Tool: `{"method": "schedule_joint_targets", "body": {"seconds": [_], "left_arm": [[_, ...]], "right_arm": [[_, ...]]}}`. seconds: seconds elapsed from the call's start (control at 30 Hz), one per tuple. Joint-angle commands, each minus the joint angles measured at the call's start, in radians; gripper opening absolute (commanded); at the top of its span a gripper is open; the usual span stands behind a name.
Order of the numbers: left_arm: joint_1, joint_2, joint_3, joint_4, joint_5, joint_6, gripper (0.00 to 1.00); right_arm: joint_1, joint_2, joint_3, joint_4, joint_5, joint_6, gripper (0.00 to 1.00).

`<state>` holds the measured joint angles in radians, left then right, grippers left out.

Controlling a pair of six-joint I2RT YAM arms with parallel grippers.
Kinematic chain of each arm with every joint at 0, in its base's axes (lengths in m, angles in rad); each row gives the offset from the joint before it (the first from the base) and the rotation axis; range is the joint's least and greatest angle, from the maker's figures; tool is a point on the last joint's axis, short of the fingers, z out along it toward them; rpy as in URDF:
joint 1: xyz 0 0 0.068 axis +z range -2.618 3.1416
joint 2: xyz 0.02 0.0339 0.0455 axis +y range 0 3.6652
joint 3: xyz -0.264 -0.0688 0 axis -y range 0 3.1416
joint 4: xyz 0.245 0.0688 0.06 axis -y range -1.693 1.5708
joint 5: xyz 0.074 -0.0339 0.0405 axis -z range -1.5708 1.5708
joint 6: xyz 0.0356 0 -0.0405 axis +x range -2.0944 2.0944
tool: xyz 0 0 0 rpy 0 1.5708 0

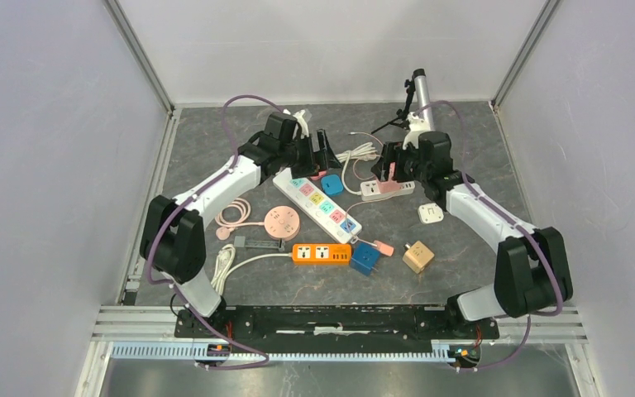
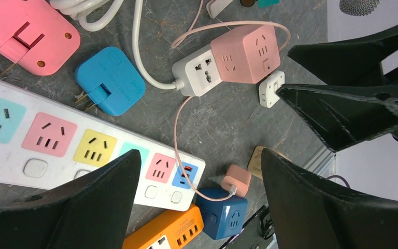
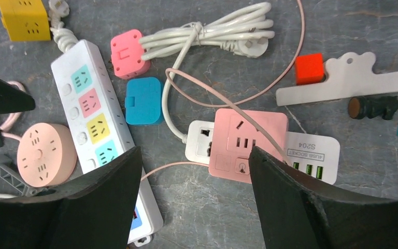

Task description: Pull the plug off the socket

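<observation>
Plug (image 3: 247,142), the pink cube, is sitting pushed into the middle of the small white socket strip (image 3: 311,155). That strip is lying flat on the grey marbled bench (image 3: 342,218), on the far side in front of the right arm and near the bundled white cable (image 3: 212,33).

I am judging the cube to be light, hard moulded plastic with smooth, slightly glossy faces and rounded edges. It is likely going to feel slippery under the pads, and I am expecting no give. Its pins are gripping the strip, and the strip is looking just as light, so I am expecting both to lift together unless the white body is being pinned down. I am planning to take the cube across two opposite side walls, low near the seam, while the other arm is pressing on the bare labelled end of the strip. A thin pink cord (image 3: 223,98), soft and limp, is crossing over the cube's top and could be snagging.

Right pincer (image 3: 194,150) is hovering spread above the cube, which is showing just beside its right finger, with nothing pinched. Left pincer (image 2: 199,153) is also standing spread and empty, hanging over the end of the long white strip (image 2: 83,150) with pastel outlets, a blue flat adapter (image 2: 110,80) lying near.
</observation>
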<state>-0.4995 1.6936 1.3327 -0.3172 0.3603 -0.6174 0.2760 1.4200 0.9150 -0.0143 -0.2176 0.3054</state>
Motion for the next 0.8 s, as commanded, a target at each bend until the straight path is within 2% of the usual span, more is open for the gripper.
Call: {"method": "schedule_joint_targets", "body": {"seconds": [0.0, 0.43, 0.67, 0.77], "left_arm": [[-0.001, 0.010, 0.053, -0.015, 0.028, -0.002, 0.91], [-0.010, 0.088, 0.111, -0.055, 0.060, -0.003, 0.89], [-0.031, 0.177, 0.204, -0.117, 0.055, -0.002, 0.88], [-0.044, 0.222, 0.256, -0.142, 0.047, -0.001, 0.88]], "right_arm": [[0.014, 0.055, 0.075, -0.044, 0.014, -0.040, 0.80], [0.041, 0.148, 0.150, -0.118, 0.170, -0.130, 0.82], [0.067, 0.177, 0.158, -0.146, 0.211, -0.152, 0.84], [0.083, 0.186, 0.171, -0.176, 0.281, -0.174, 0.85]]}}
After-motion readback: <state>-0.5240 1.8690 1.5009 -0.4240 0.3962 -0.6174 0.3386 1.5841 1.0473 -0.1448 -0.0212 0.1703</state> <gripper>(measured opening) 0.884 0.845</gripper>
